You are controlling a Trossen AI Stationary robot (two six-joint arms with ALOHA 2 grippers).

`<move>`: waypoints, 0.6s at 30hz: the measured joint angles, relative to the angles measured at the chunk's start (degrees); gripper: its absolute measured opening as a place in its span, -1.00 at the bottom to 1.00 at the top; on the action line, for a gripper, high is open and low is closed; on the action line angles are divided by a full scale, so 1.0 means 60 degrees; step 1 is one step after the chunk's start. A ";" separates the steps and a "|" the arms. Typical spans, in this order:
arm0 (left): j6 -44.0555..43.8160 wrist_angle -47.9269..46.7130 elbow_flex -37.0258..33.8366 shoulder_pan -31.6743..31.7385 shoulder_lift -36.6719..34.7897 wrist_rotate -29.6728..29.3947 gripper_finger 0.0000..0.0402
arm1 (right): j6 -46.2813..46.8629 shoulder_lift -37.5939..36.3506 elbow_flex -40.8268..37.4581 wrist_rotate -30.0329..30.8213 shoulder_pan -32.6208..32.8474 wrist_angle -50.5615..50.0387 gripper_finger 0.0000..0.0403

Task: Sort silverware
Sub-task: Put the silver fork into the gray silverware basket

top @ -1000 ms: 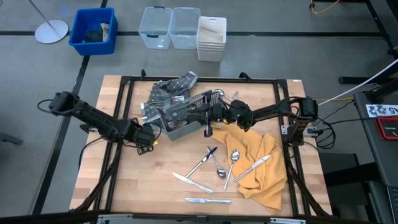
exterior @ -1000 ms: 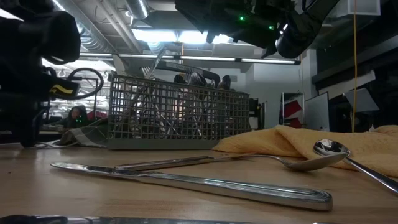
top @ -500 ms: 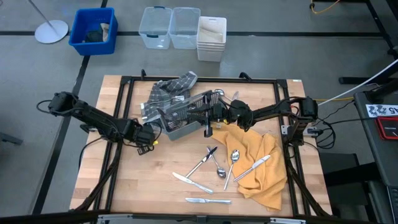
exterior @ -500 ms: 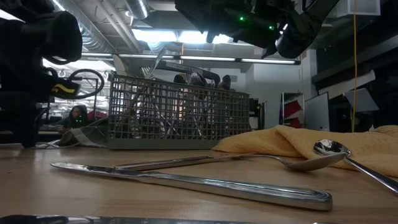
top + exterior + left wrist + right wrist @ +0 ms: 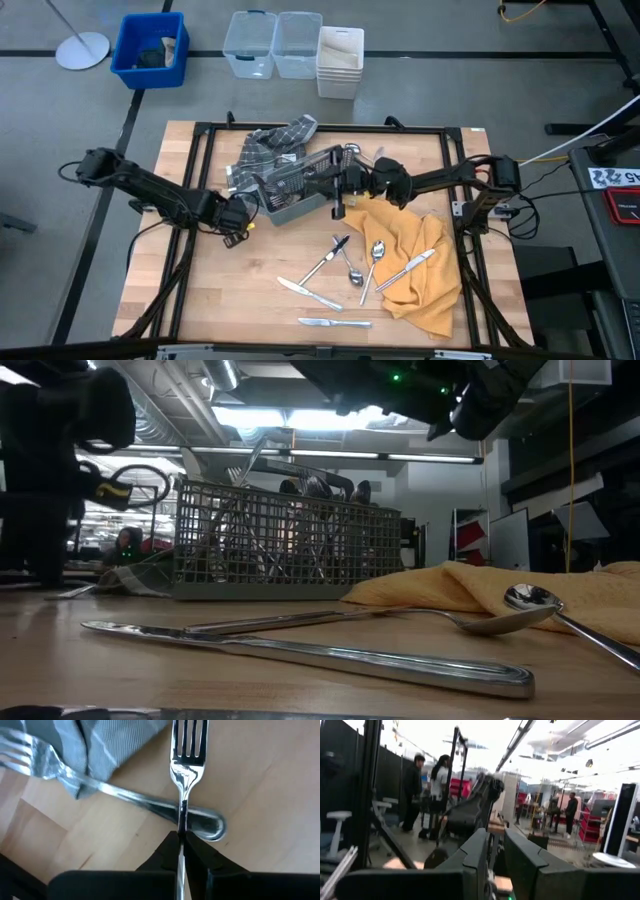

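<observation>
Left pincer is clenched on the handle of a fork, tines pointing away, low over the bench, likely so it can be lifted toward the mesh caddy. A second fork lies crossed beneath it, partly on a grey cloth. Right pincer is held high above the caddy; I cannot tell its grip. Loose silverware waits near the yellow cloth.
</observation>
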 joint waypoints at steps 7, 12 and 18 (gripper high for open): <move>-0.0095 -0.0817 0.0329 -0.0007 -0.0326 -0.0008 -0.98 | -0.0592 -0.1028 -0.0013 0.0095 0.0000 -0.2310 -0.64; -0.0190 -0.1065 0.0572 -0.0010 -0.0656 0.0054 -0.98 | -0.0830 -0.1673 -0.0017 0.0491 0.0000 -0.3693 -0.64; -0.0439 -0.0976 0.0760 -0.0355 -0.1115 0.1204 -0.99 | -0.0837 -0.2532 -0.0019 0.1766 -0.0004 -0.5468 -0.64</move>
